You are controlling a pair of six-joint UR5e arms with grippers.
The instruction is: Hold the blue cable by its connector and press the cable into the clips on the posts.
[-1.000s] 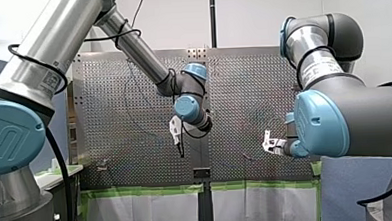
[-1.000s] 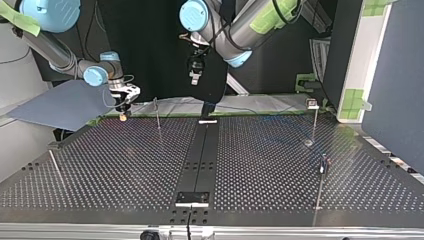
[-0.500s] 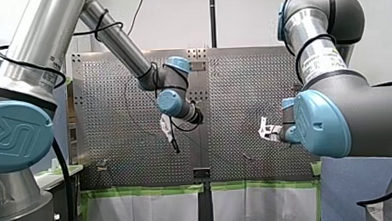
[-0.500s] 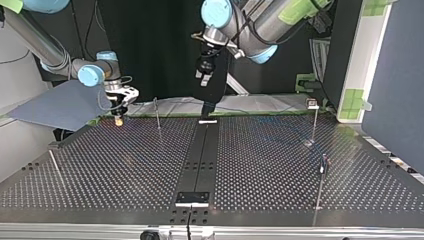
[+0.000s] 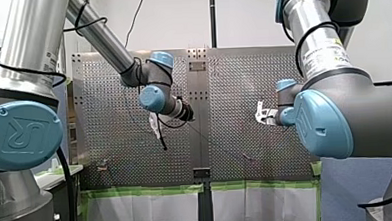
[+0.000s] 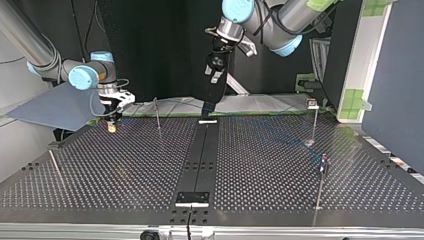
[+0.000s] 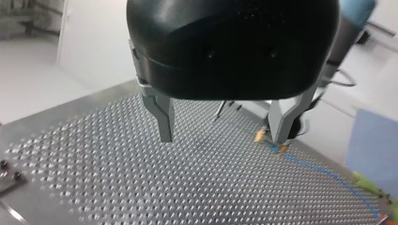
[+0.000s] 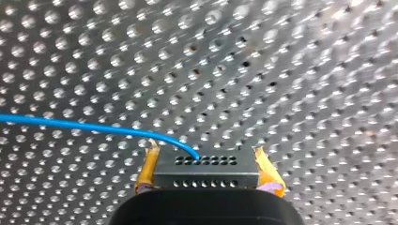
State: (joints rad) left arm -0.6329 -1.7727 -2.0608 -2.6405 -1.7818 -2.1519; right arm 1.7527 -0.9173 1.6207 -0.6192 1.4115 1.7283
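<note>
My right tool [image 8: 206, 165] pinching the connector [image 8: 206, 176] between yellow pads [image 8: 267, 171], close over the worktop [image 8: 281, 70] near its arm-side edge, blue cable [image 8: 94, 127] trailing from the connector across the worktop, my left tool [image 7: 223, 139] spread, raised over that edge's middle.

Setting reads as a robotics lab, a test cell rather than a shop floor. Evidence: perforated metal bench [image 6: 125, 165] with thin posts [image 6: 313, 122] standing on its hole grid. My left arm [image 5: 101, 39] and my right arm [image 5: 321, 40] are industrial units (cabling looped along them). Green tape [image 5: 147, 191] marks the bench edge. Bare white wall [image 5: 180, 16]; blue-grey partition panel [image 6: 395, 75].
</note>
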